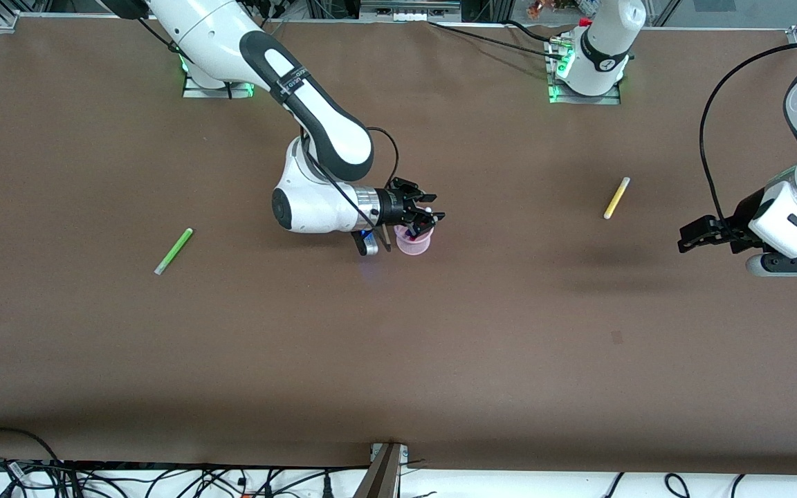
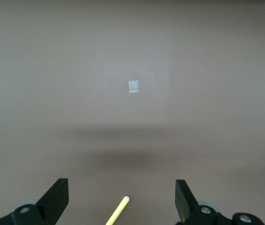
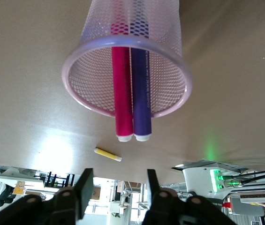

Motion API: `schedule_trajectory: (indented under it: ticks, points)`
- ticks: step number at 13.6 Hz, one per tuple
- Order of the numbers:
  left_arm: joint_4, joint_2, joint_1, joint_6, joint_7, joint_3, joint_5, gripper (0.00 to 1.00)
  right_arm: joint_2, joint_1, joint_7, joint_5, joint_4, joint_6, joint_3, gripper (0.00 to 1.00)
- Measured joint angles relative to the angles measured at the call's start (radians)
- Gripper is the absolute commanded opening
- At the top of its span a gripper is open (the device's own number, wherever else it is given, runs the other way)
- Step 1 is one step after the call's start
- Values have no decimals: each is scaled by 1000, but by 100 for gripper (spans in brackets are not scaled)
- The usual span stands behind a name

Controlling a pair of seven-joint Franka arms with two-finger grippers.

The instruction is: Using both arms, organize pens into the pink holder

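Note:
The pink holder (image 1: pixel 415 245) stands upright mid-table; in the right wrist view its mesh rim (image 3: pixel 76 89) rings a magenta pen (image 3: pixel 123 93) and a purple pen (image 3: pixel 140 93) that lean side by side inside it. My right gripper (image 1: pixel 426 214) (image 3: pixel 119 178) is just above the holder, open, with nothing between its fingers. A yellow pen (image 1: pixel 616 198) (image 2: pixel 117 213) (image 3: pixel 107 154) lies toward the left arm's end of the table. My left gripper (image 1: pixel 692 235) (image 2: pixel 122 185) hovers open over the table close to it. A green pen (image 1: pixel 174 250) lies toward the right arm's end.
A small pale square of tape (image 2: pixel 133 86) (image 1: pixel 617 337) is stuck on the brown table, nearer the front camera than the yellow pen. Cables (image 1: pixel 163 477) run along the near edge. The arm bases (image 1: pixel 585 76) stand at the back edge.

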Motion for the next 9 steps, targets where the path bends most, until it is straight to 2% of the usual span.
schedule_trajectory:
  ticks: [2, 3, 5, 7, 9]
  points:
    - [0, 0, 0, 1, 0, 0, 0, 100, -12, -2, 0, 0, 6, -11, 0, 94]
    - [0, 0, 0, 1, 0, 0, 0, 100, -24, -2, 0, -5, 9, -23, -5, 99]
    - [0, 0, 0, 1, 0, 0, 0, 100, -66, -4, -6, -71, 16, -99, -44, 99]
    - [0, 0, 0, 1, 0, 0, 0, 100, -119, -8, -31, -221, 25, -221, -103, 99]
    - [0, 0, 0, 2, 0, 0, 0, 100, -166, -11, -94, -323, 51, -355, -172, 100]
